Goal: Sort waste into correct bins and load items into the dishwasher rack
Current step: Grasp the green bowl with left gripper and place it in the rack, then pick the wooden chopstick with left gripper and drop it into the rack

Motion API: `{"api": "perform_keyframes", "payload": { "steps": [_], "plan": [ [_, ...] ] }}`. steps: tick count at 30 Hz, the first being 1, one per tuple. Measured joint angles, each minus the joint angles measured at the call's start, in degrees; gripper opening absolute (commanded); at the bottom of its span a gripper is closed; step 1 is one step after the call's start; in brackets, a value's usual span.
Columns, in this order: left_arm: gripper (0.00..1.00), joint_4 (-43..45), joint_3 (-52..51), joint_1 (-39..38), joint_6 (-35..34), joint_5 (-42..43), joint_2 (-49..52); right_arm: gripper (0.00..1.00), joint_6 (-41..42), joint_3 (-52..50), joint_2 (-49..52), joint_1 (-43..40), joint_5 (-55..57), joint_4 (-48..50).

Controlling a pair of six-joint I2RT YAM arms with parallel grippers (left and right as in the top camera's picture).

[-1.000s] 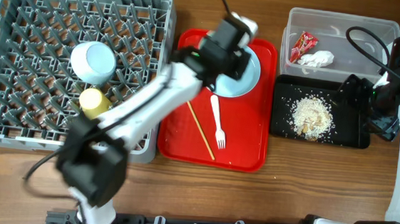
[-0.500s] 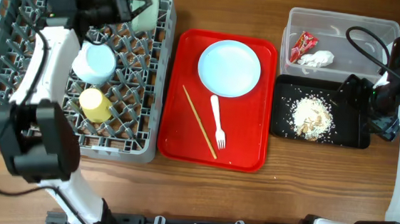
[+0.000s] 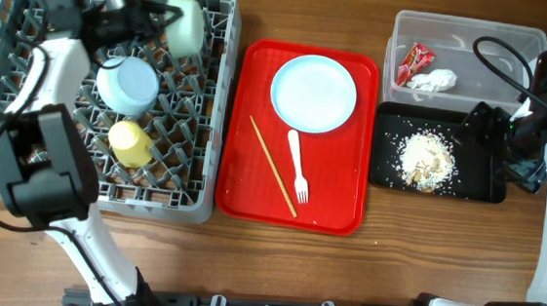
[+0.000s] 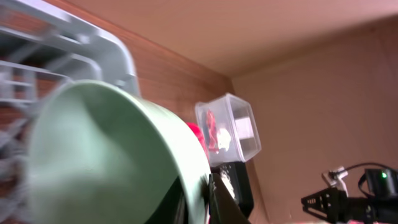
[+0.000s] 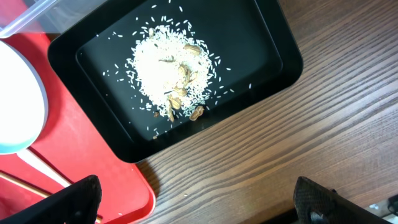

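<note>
My left gripper [image 3: 157, 17] is starting to open at the rim of a pale mint-blue bowl [image 3: 186, 24], held on its side over the back of the grey dishwasher rack [image 3: 214, 99]. The left wrist view shows the bowl [image 4: 112, 155] filling the lower left of the frame, with a finger [image 4: 227, 202] on its rim. A second bowl [image 3: 127, 85] and the yellow cup [image 3: 130, 142] sit in the rack. The white plate [image 3: 313, 95], fork [image 3: 297, 167] and wooden stick [image 3: 271, 165] lie on the red tray [image 3: 337, 212]. My right gripper [image 5: 199, 202] is open and empty, above the table beside the black tray [image 5: 273, 46].
The clear tub [image 3: 497, 44] at the back right holds the red sachet [image 3: 416, 59] and the napkin [image 3: 433, 81]. The black tray [image 3: 481, 184] in front of it holds rice crumbs [image 3: 426, 157]. The right arm's cable loops over the tub.
My left arm has swung from over the red tray to the back of the rack, carrying the bowl. The plate now lies uncovered. The right arm has not moved.
</note>
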Motion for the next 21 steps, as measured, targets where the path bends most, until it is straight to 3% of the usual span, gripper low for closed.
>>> {"api": "perform_keyframes", "payload": {
  "steps": [2,3,11,15,18,21],
  "plan": [
    [0.90,-0.5,0.0,2.3,0.1,-1.4,0.5,1.00,0.0,0.0,0.0,0.0,0.0,0.0],
    [1.00,-1.1,0.0,3.6,-0.1,-2.0,0.9,1.00,0.0,0.0,0.0,0.0,0.0,0.0],
    [1.00,-1.5,0.0,10.2,-0.4,-1.4,0.8,1.00,0.0,0.0,0.0,0.0,0.0,-0.1],
    [1.00,-3.1,0.0,10.8,-0.2,-3.5,-5.8,1.00,0.0,0.0,0.0,0.0,0.0,-0.1],
    [1.00,-15.1,0.2,7.5,0.0,-12.4,-14.5,1.00,0.0,0.0,0.0,0.0,0.0,-0.1],
    [1.00,-28.4,0.4,-0.9,0.3,-27.2,-22.1,1.00,-0.2,0.0,0.0,0.0,0.0,-0.1]
  ]
}}
